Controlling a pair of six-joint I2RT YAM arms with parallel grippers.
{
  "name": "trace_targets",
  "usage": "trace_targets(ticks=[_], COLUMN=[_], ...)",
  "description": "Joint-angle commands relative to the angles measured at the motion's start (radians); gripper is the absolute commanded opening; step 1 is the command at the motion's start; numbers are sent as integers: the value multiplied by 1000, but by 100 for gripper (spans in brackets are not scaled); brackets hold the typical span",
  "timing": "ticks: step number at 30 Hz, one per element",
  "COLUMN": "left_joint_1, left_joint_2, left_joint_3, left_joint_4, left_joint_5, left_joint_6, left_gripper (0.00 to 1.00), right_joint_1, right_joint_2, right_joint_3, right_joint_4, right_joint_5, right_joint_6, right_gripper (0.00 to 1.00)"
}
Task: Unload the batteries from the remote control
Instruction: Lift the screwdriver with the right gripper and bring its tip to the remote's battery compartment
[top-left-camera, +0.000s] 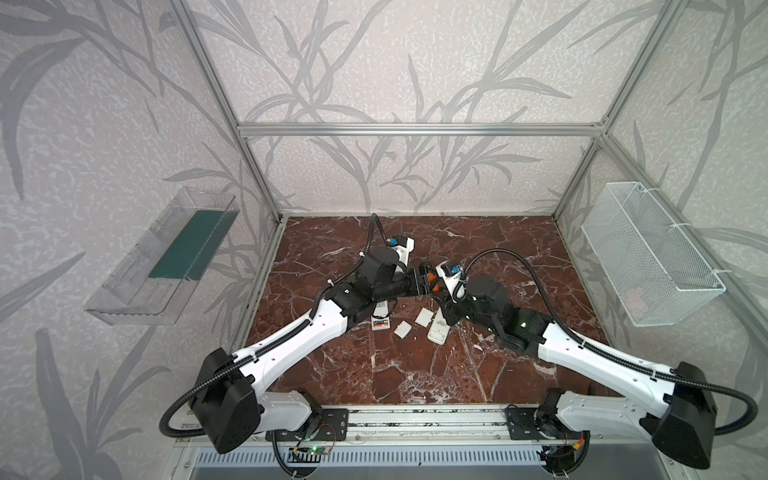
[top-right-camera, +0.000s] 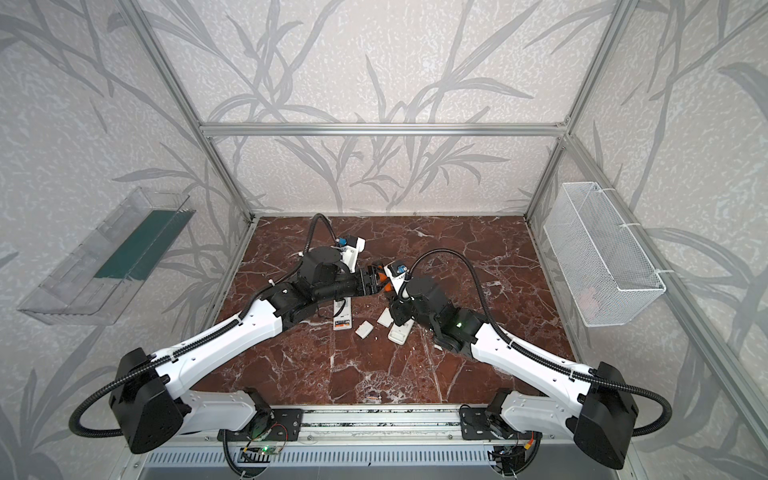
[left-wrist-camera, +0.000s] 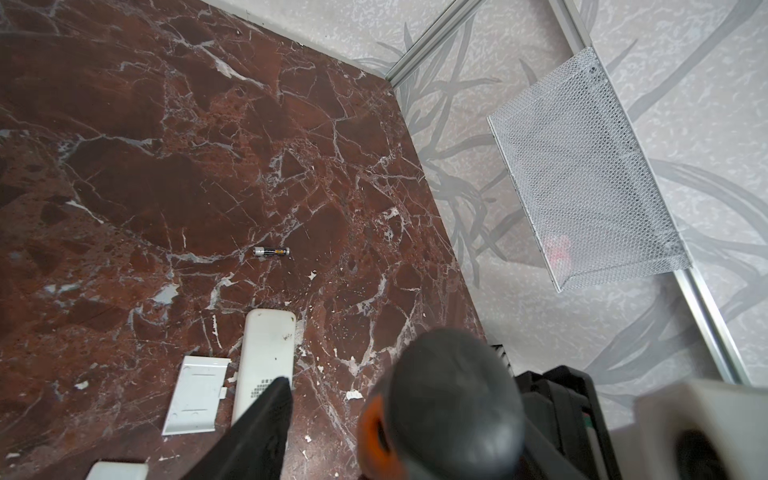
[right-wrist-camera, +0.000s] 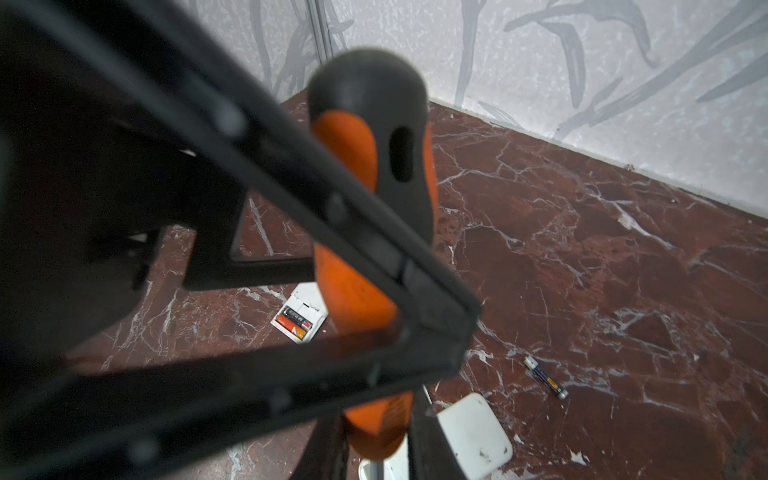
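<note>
Two grippers at one screwdriver (right-wrist-camera: 347, 166) over mid-table. Pinched narrow on the orange foot of its handle: the right gripper (right-wrist-camera: 374, 451). Around the handle's middle: the left gripper (top-left-camera: 430, 281), fingers (left-wrist-camera: 266, 415) spread, bare marble visible between one finger and the handle. Beneath them, a white remote (left-wrist-camera: 268, 353) flat on the table (left-wrist-camera: 166, 166), a white cover (left-wrist-camera: 197, 395) just beside it. Farther toward the left arm, a second remote (right-wrist-camera: 307, 305) with its compartment open and two batteries (right-wrist-camera: 296, 323) inside, one dark, one orange. Out on the marble, well apart from both remotes: one loose dark battery (left-wrist-camera: 272, 251).
</note>
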Motion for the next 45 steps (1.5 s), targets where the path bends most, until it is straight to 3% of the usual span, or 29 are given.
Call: trace_targets(ticks=[1, 7, 10, 12, 14, 17, 22, 26, 28, 32, 37, 40, 41, 43, 45], left_joint_1=[-3, -2, 6, 25, 50, 99, 151, 194, 204, 210, 211, 212, 212, 212, 212], left_joint_2=[16, 10, -31, -63, -99, -155, -285, -371, -392, -395, -385, -375, -371, -363, -359], left_joint_3=[8, 12, -12, -22, -30, -59, -175, -245, -247, -234, -237, -236, -233, -221, -204], left_joint_4=[62, 55, 69, 66, 62, 45, 29, 84, 100, 130, 220, 266, 273, 267, 240], left_joint_5=[20, 88, 87, 97, 125, 148, 94, 158, 195, 254, 255, 258, 255, 239, 211], left_joint_6=[19, 125, 162, 191, 224, 282, 422, 435, 436, 418, 342, 298, 286, 261, 242], left_gripper=[59, 20, 11, 9, 6, 4, 0, 0, 0, 0, 0, 0, 0, 0, 8], right_joint_1=[17, 20, 19, 15, -2, -47, -75, -76, -77, -74, -59, -44, -41, -36, -33], right_joint_2=[18, 17, -23, -65, -104, -139, -79, 57, 100, 171, 231, 265, 274, 284, 274], right_joint_3=[42, 16, -16, -46, -74, -118, -100, -49, -49, -34, -8, 14, 23, 35, 32], right_joint_4=[45, 69, 108, 137, 153, 181, 152, 245, 329, 471, 528, 525, 522, 507, 490], right_joint_5=[-29, -61, -102, -144, -197, -242, -210, -521, -618, -721, -752, -757, -756, -724, -653], right_joint_6=[-22, 4, 9, 7, 17, 87, 188, 182, 215, 275, 287, 270, 264, 244, 218], right_gripper=[0, 3, 31, 44, 51, 51, 50, 53, 54, 55, 56, 52, 44, 18, 0])
